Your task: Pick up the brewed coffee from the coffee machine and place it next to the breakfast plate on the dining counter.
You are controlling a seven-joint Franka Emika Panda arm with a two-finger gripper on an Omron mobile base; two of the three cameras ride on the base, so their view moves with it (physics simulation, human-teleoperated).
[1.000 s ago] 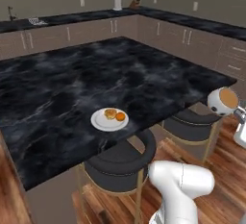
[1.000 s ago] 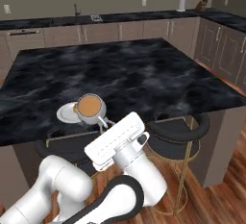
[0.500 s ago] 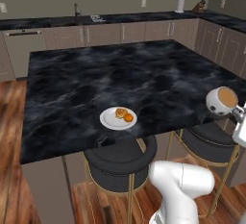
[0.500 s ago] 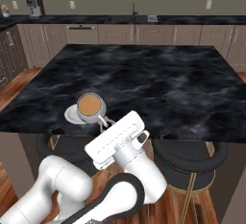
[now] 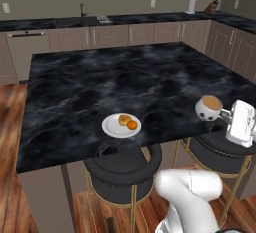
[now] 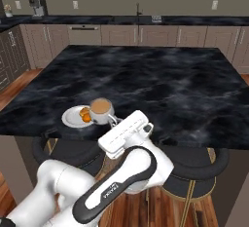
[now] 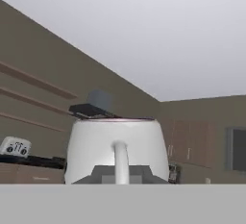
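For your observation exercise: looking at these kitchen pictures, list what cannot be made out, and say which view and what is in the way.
- Gripper fingertips, hand view: cut off by the bottom edge, behind the mug handle.
- Coffee level, hand view: mug wall hides it.
- Breakfast plate, right base view: partly covered by the mug.
- Coffee machine, right base view: too small for detail.

Glossy black veined-marble dining counter [image 5: 100, 77]

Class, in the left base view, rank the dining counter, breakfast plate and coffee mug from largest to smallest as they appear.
1. dining counter
2. breakfast plate
3. coffee mug, somewhat smaller in the picture than the plate
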